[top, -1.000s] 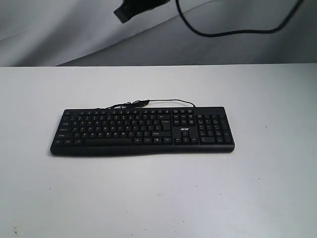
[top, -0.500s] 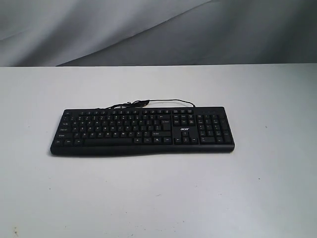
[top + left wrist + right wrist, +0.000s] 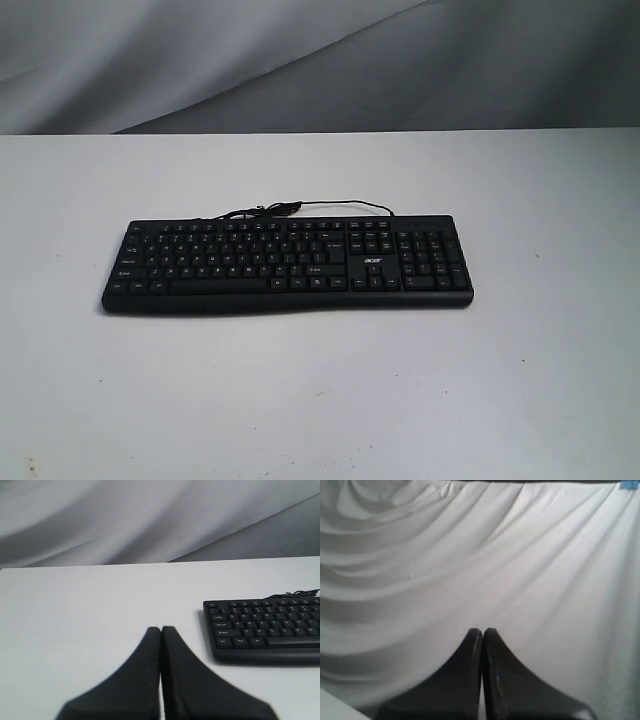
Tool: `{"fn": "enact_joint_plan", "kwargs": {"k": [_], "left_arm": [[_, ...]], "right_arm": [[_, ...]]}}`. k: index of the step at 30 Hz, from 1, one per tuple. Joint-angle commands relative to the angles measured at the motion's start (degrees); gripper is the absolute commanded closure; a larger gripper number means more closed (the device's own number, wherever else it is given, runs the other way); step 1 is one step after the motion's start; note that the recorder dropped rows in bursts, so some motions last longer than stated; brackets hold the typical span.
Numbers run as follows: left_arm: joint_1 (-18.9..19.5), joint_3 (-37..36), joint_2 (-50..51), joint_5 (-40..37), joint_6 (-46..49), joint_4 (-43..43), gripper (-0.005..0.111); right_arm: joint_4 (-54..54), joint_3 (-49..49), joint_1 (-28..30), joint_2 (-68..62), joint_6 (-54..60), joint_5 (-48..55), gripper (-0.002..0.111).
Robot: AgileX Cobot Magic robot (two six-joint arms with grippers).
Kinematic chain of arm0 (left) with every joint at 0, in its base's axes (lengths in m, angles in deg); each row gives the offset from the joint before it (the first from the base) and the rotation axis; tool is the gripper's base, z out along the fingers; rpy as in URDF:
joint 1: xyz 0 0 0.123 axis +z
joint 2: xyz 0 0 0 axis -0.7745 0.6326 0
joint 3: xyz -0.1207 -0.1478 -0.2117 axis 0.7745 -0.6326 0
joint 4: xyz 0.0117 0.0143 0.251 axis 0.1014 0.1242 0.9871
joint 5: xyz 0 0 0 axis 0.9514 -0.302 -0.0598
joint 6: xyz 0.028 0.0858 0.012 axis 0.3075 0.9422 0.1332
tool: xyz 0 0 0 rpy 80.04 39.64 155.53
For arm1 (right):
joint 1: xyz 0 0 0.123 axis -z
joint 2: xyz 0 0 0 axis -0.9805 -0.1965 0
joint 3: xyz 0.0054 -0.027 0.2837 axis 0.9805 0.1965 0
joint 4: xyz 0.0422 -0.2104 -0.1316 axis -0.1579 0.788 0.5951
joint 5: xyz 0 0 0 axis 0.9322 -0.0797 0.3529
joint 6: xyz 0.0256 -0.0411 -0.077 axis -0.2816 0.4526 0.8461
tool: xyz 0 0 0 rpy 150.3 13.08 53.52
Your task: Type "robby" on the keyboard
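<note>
The black keyboard (image 3: pixel 288 264) lies flat on the white table (image 3: pixel 320 400), its thin black cable (image 3: pixel 300 208) looped behind it. No gripper shows in the exterior view. In the left wrist view my left gripper (image 3: pixel 161 628) is shut with nothing in it, low over the bare table, apart from the keyboard's (image 3: pixel 265 627) Ctrl end. My right gripper (image 3: pixel 482 629) is shut and empty too, and faces only the draped white cloth (image 3: pixel 480 555); the keyboard is out of that view.
A grey-white cloth backdrop (image 3: pixel 300 60) hangs behind the table's far edge. Bare white table surface lies on all sides of the keyboard. A corner of the table (image 3: pixel 332 707) shows in the right wrist view.
One second ago a dark arm part and a looping black cable hung at the top of the exterior view; both have gone out of frame. The keyboard has not moved.
</note>
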Motion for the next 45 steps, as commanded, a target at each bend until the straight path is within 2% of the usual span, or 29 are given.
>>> {"fn": "enact_joint_plan", "kwargs": {"k": [1, 5, 7, 9, 13, 18, 30, 36, 45], "left_arm": [[0.1, -0.2, -0.1, 0.3, -0.2, -0.5, 0.106], [0.1, -0.2, -0.1, 0.3, -0.2, -0.5, 0.106], [0.1, -0.2, -0.1, 0.3, -0.2, -0.5, 0.106], [0.1, -0.2, -0.1, 0.3, -0.2, -0.5, 0.106], [0.1, -0.2, -0.1, 0.3, -0.2, -0.5, 0.106], [0.1, -0.2, -0.1, 0.3, -0.2, -0.5, 0.106], [0.1, -0.2, -0.1, 0.3, -0.2, -0.5, 0.106], [0.1, -0.2, -0.1, 0.3, -0.2, -0.5, 0.106], [0.1, -0.2, -0.1, 0.3, -0.2, -0.5, 0.106]], "right_arm": [[-0.4, 0.6, 0.2, 4.6, 1.2, -0.2, 0.108], [0.2, 5.0, 0.9, 8.2, -0.2, 0.3, 0.108], [0.2, 11.0, 10.1, 11.0, -9.3, 0.6, 0.108], [0.5, 15.7, 18.4, 13.5, -13.8, 3.0, 0.108], [0.9, 22.2, 31.5, 19.3, -16.2, 12.2, 0.108], [1.0, 24.7, 38.6, 23.6, -18.4, 18.2, 0.108], [-0.2, 28.1, 40.2, 31.3, -27.4, 19.2, 0.108], [16.1, 28.5, 40.2, 31.6, -42.6, 22.4, 0.108], [17.4, 32.4, 40.2, 31.6, -35.2, 23.9, 0.108]]}}
